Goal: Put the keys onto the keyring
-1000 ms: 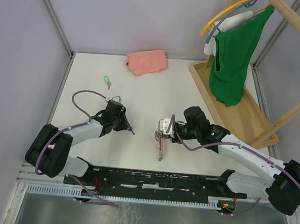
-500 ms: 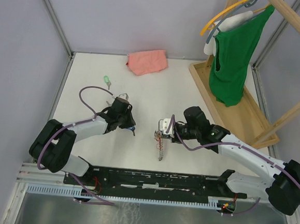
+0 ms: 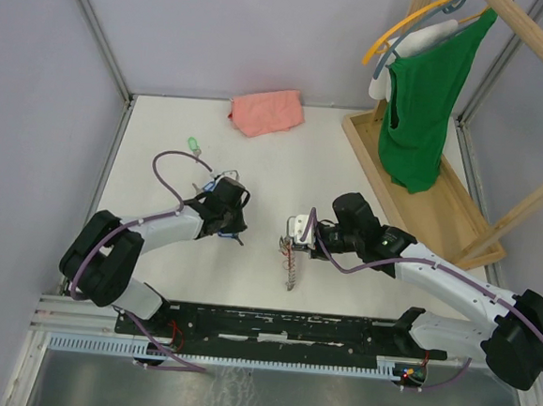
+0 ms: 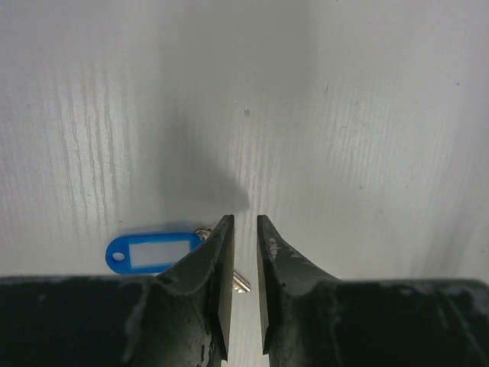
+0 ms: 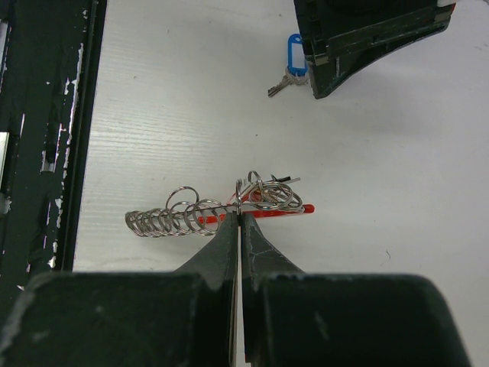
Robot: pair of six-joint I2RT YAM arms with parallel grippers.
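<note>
Just beside L gripper (image 4: 244, 223), jaws narrow & empty, w/ blue-tagged silver metal key (image 4: 157, 252) lying flat: widen, recentre over key, pinch low; R gripper (image 5: 239, 218) clamped on silver wire keyring (image 5: 263, 195).

Between the left gripper (image 3: 236, 236) and the right gripper (image 3: 293, 246) we note a narrow bare strip of table (image 3: 284, 162). The keyring chain (image 3: 291, 268), pinched in the right jaws, lies along its right side. The blue-tagged key (image 4: 157, 251) lies just beside the left fingers (image 4: 218, 264), partly under them. Ahead of them the surface is bare.

Far side: the green key (image 3: 193, 146) and pink cloth (image 3: 266, 111) sit well apart, with open table between them.

The right edge is blocked by the wooden rack (image 3: 412, 209) and the hanging green shirt (image 3: 418, 111). A wall (image 3: 41, 147) shuts the left.
</note>
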